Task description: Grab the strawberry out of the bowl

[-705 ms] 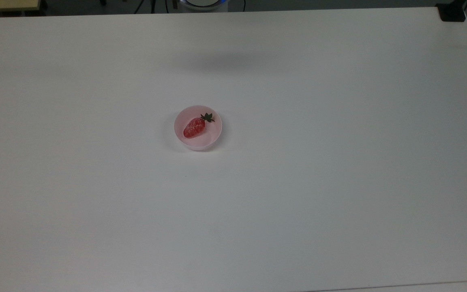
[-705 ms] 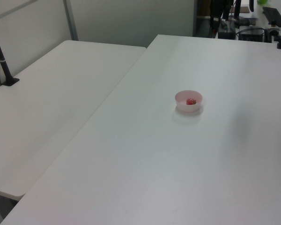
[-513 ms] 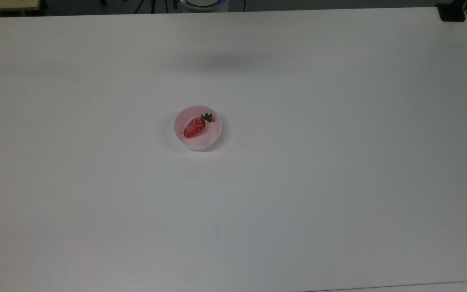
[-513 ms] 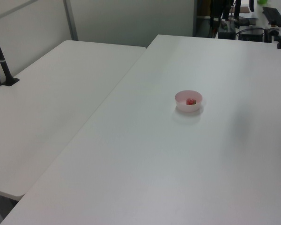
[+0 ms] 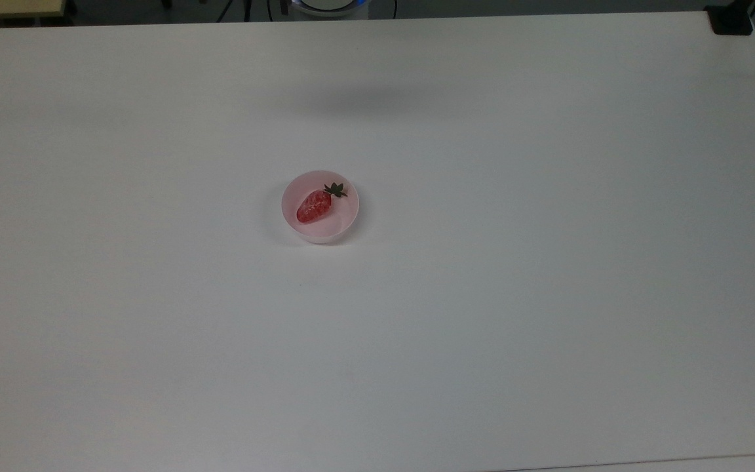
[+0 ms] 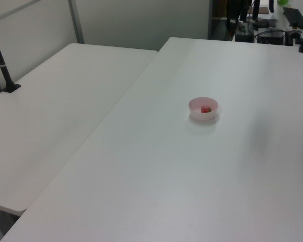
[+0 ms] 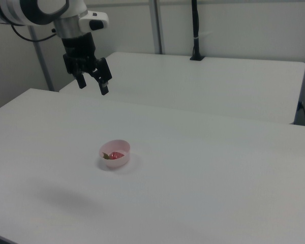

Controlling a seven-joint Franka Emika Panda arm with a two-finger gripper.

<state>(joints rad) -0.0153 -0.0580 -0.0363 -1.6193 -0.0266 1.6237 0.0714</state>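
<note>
A glossy red strawberry (image 5: 314,206) with a dark green cap lies on its side inside a small pale pink bowl (image 5: 345,219) near the middle of the white table. The same bowl (image 6: 197,114) holds the strawberry (image 6: 206,109) in the left view, and the bowl (image 7: 121,159) with the strawberry (image 7: 116,155) shows in the right view too. My gripper (image 7: 93,86) hangs high above the table, up and toward the right view's left of the bowl, open with nothing between its fingers (image 7: 104,87).
The white table (image 5: 482,295) stretches wide around the bowl. A second white table (image 6: 55,116) adjoins it, with a black pole (image 6: 1,63) clamped on it. A black clamp (image 5: 731,19) sits at the top view's far right corner. The arm's soft shadow (image 5: 364,98) falls beyond the bowl.
</note>
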